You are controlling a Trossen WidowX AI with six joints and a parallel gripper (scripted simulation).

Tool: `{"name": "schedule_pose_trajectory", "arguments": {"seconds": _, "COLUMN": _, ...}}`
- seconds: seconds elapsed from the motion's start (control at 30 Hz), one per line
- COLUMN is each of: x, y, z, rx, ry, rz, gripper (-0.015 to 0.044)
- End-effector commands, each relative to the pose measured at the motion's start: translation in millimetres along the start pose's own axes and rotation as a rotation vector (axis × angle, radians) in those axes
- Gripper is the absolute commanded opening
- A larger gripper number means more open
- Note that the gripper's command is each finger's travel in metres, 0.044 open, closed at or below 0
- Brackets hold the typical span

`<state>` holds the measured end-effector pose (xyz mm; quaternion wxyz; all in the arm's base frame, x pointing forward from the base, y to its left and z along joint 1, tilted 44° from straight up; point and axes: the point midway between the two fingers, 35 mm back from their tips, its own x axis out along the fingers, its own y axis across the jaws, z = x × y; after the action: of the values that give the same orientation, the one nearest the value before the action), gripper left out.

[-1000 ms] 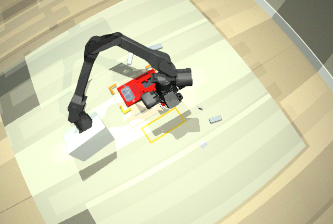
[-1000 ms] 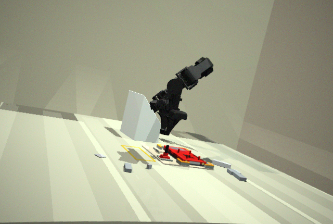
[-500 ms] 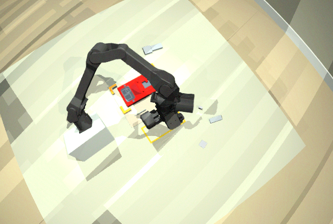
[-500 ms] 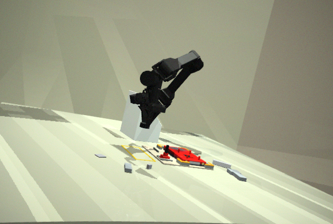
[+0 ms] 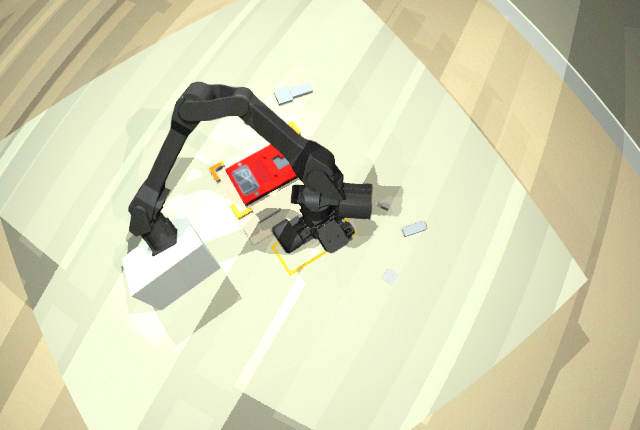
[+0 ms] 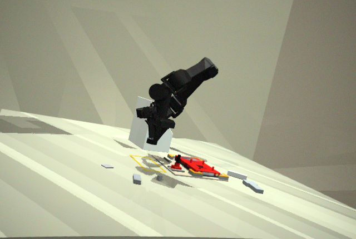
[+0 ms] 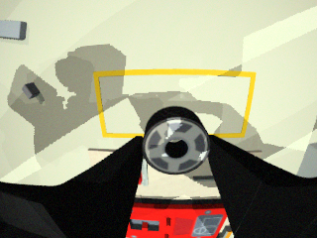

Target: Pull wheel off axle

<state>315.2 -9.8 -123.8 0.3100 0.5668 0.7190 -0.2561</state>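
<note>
The gripper (image 7: 176, 159) is closed on the wheel (image 7: 176, 147), which sits between the two black fingers. In the wrist view the wheel shows its grey face with a dark hole in the middle and a dark tyre around it. It is held in the air, clear of the table, and it is off the axle (image 6: 178, 159).

Beyond the wheel, in the wrist view, lies the marked area (image 7: 174, 73), a rectangle drawn in yellow lines on the pale table (image 7: 198, 20). The wheel overlaps the near edge of this rectangle in that view. The shadow of the arm falls across the rectangle and to its left.

In the top view the gripper (image 5: 310, 231) hangs over the upper corner of the marked area (image 5: 297, 264). Just beside it is the red board (image 5: 258, 174) with yellow and orange corner marks. In the exterior view the gripper (image 6: 152, 140) is well above the table, and the marked area (image 6: 148, 163) lies below it and slightly to the left. The red board (image 6: 198, 165) is to the right, and the axle stands upright at its near-left end, dark on top with a red base.

Several small grey blocks (image 5: 414, 228) lie scattered on the table around the board. The arm rises from a white box (image 5: 170, 265) at the left.
</note>
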Motion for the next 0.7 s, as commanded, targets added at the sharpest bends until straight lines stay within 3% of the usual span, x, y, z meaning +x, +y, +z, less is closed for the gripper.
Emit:
{"name": "schedule_pose_trajectory", "arguments": {"seconds": 0.0, "x": 24.4, "y": -3.1, "z": -1.0, "rx": 0.012, "ry": 0.015, "rz": -0.010, "gripper": 0.0000}}
{"name": "schedule_pose_trajectory", "arguments": {"seconds": 0.23, "x": 74.3, "y": -5.7, "z": -3.6, "rx": 0.011, "ry": 0.019, "rz": -0.011, "gripper": 0.0000}}
{"name": "schedule_pose_trajectory", "arguments": {"seconds": 0.4, "x": 79.0, "y": -6.4, "z": -4.0, "rx": 0.011, "ry": 0.020, "rz": -0.011, "gripper": 0.0000}}
{"name": "schedule_pose_trajectory", "arguments": {"seconds": 0.67, "x": 76.4, "y": -5.3, "z": -4.9, "rx": 0.001, "ry": 0.014, "rz": -0.020, "gripper": 0.0210}}
